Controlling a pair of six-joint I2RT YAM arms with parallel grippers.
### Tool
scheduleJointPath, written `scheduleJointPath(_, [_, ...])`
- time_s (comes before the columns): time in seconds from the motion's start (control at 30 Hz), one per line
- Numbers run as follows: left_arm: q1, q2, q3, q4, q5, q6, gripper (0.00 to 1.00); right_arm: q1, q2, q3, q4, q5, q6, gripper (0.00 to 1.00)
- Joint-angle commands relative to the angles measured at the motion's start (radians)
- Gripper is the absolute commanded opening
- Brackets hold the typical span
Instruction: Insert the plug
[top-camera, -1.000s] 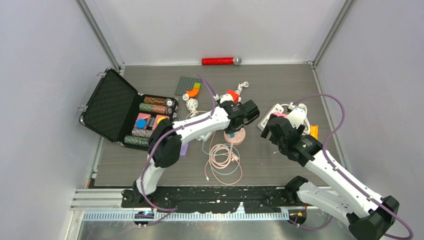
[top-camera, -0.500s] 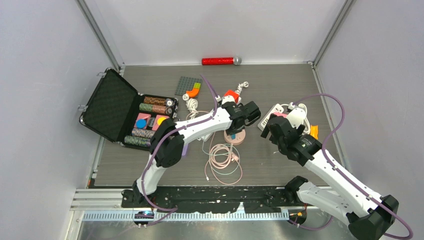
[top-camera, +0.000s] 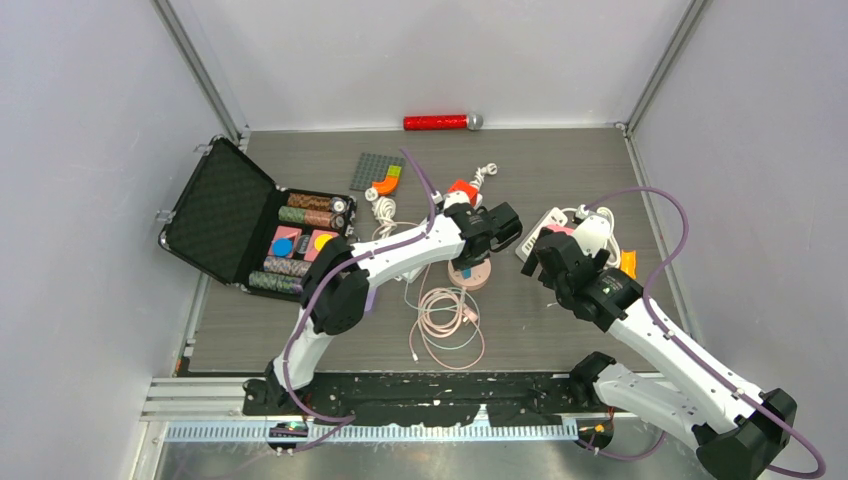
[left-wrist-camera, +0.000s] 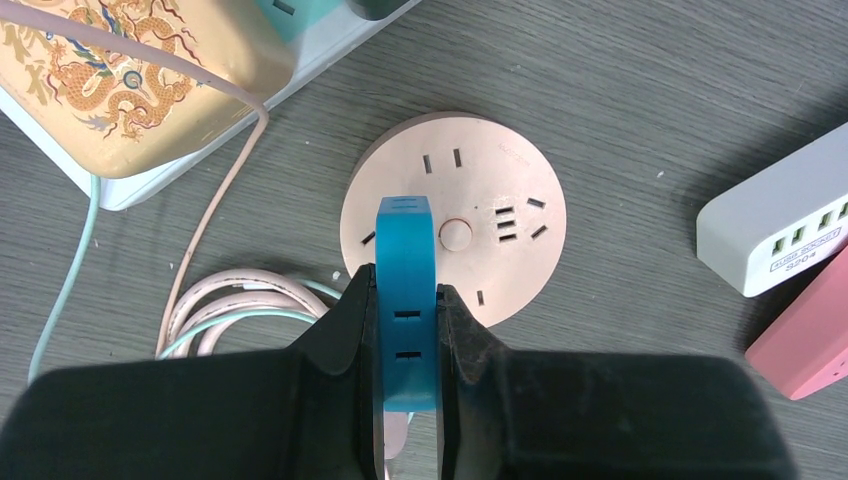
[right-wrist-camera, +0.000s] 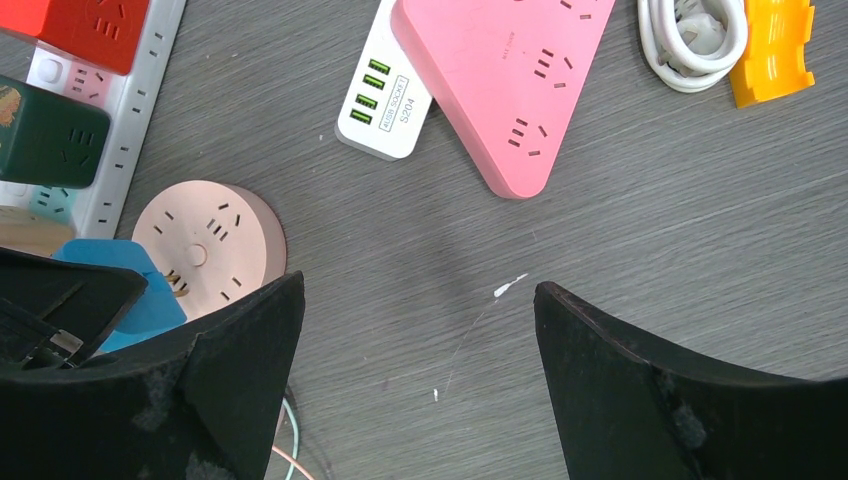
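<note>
My left claw, clamped on the plug, has shifted slightly over the socket mid-tabletop; insertion seems next. My right claw stands wide, empty.

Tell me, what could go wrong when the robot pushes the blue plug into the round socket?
The blue plug, pinched in the left fingers, hangs over the round socket, not plainly above any slots, so its pins might miss. Nothing holds the socket, so a push might slide it.
</note>
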Motion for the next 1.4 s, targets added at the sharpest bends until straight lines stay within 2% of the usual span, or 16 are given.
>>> scheduleJointPath(0.0, [-0.005,-0.043,0.015,0.015,-0.034,0.008,0.00,-0.005,-0.001,0.007,0.009,0.039,0.027,0.89])
scheduleJointPath(0.33, [-0.015,-0.072,0.015,0.018,-0.100,0.031,0.00,-0.005,0.000,0.004,0.009,0.036,0.031,0.89])
scheduleJointPath(1.37, [-0.015,0.046,0.020,-0.005,-0.064,0.003,0.00,-0.006,-0.013,0.002,0.003,0.039,0.030,0.89])
